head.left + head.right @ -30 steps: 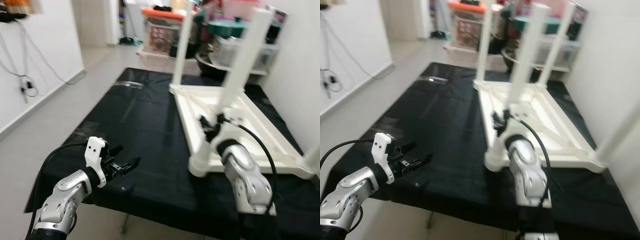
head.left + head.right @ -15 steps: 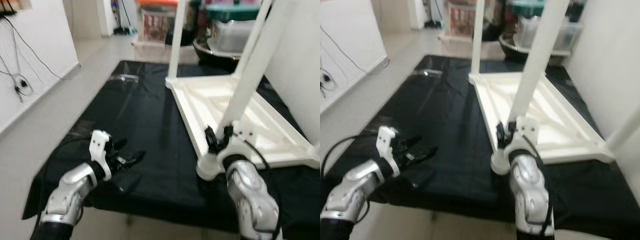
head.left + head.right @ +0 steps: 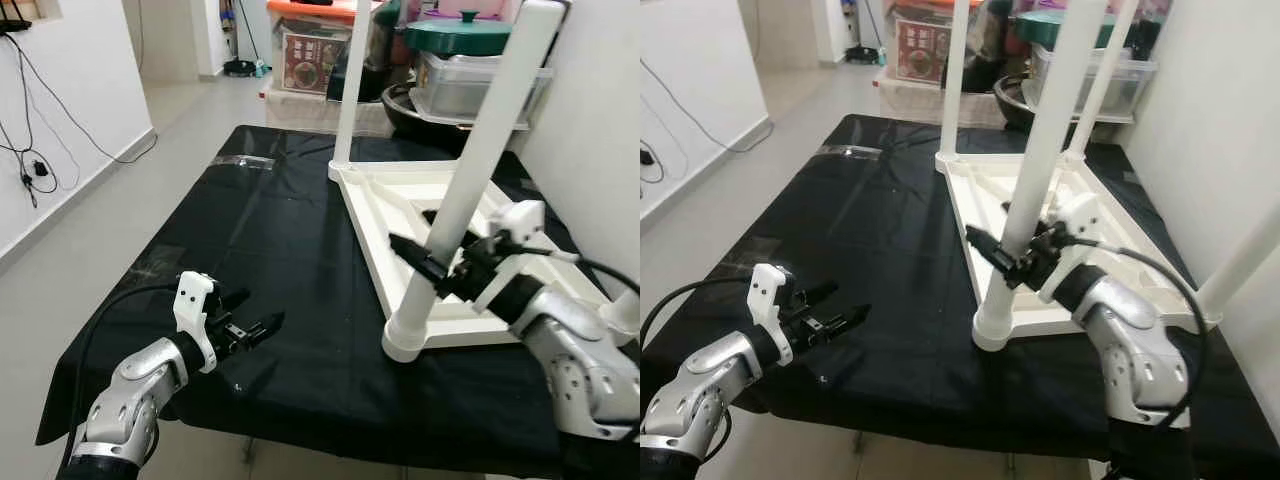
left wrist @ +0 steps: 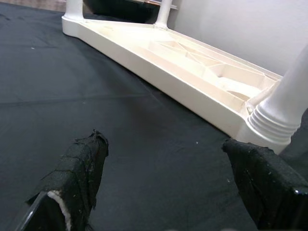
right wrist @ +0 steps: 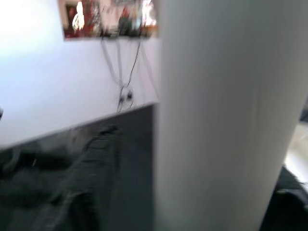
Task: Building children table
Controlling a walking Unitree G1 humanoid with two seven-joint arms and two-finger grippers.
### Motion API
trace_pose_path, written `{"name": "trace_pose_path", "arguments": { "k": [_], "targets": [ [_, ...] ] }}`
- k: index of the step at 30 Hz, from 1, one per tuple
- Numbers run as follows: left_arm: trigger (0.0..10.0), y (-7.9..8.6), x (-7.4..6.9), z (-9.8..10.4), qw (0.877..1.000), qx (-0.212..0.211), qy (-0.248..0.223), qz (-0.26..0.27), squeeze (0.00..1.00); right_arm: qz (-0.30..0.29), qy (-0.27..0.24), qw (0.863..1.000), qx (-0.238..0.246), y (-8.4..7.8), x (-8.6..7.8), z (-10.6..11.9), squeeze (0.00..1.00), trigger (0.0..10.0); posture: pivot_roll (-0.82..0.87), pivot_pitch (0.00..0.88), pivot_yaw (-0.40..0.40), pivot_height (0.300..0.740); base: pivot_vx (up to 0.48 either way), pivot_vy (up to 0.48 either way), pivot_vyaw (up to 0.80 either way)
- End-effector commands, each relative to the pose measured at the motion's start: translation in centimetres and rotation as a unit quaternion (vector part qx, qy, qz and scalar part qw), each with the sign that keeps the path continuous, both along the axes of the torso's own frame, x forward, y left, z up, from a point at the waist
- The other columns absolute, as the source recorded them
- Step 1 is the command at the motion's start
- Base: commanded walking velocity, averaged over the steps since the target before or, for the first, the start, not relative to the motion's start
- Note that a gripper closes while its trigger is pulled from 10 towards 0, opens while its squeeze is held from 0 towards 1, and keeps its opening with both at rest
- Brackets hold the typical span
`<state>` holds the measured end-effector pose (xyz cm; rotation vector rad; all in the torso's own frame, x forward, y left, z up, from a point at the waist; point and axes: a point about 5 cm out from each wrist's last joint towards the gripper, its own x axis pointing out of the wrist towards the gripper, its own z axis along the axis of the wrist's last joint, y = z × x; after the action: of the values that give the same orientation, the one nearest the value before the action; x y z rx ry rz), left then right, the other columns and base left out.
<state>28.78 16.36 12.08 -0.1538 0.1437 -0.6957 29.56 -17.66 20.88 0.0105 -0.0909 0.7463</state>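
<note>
Here the white children's table (image 3: 470,235) lies upside down on the right half of the black-covered bench (image 3: 280,250), legs pointing up. The nearest table leg (image 3: 470,190) rises from the front corner of the frame, right of centre in the head views, tilted slightly toward the upper right. The right end effector (image 3: 1025,262) reaches in from the lower right and its black fingers sit on either side of this leg's lower part, open around it; in the right wrist view the leg (image 5: 226,115) stands as a broad white column between the finger pads. The left end effector (image 3: 248,330) hovers low over the bare black cover at the lower left, fingers spread and released, holding nothing, well apart from the table. Storage boxes (image 3: 320,45) and a green-lidded container (image 3: 462,30) stand behind the bench at the top.
</note>
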Motion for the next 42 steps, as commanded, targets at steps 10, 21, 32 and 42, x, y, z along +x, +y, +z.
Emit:
{"name": "trace_pose_path", "arguments": {
  "k": [10,21,32,42],
  "targets": [
    [10.0,0.0,-0.3,-0.3,1.000,0.007,0.005,0.000,0.00,-0.139,0.098,0.985,-0.027,0.7,2.1,-4.0,0.00,0.0,0.11,0.000,-0.093,0.740,0.000,0.000,0.00],
    [10.0,-0.3,-0.2,-0.3,1.000,0.006,0.010,-0.008,0.00,-0.490,0.149,0.859,0.019,-0.4,-2.5,-5.4,0.00,10.0,0.08,0.000,-0.066,0.740,0.000,0.000,0.00],
    [10.0,-0.4,0.3,0.0,1.000,0.005,0.006,-0.011,0.00,-0.308,0.085,0.943,0.092,0.8,0.6,-1.1,0.00,10.0,0.09,0.000,-0.076,0.740,0.000,0.000,0.00],
    [10.0,-0.5,-0.1,-0.4,1.000,0.002,0.006,-0.005,0.00,0.005,0.027,0.999,0.040,-0.6,0.4,-0.2,0.00,10.0,0.11,0.000,-0.104,0.740,0.000,0.000,0.00]
  ]
}}
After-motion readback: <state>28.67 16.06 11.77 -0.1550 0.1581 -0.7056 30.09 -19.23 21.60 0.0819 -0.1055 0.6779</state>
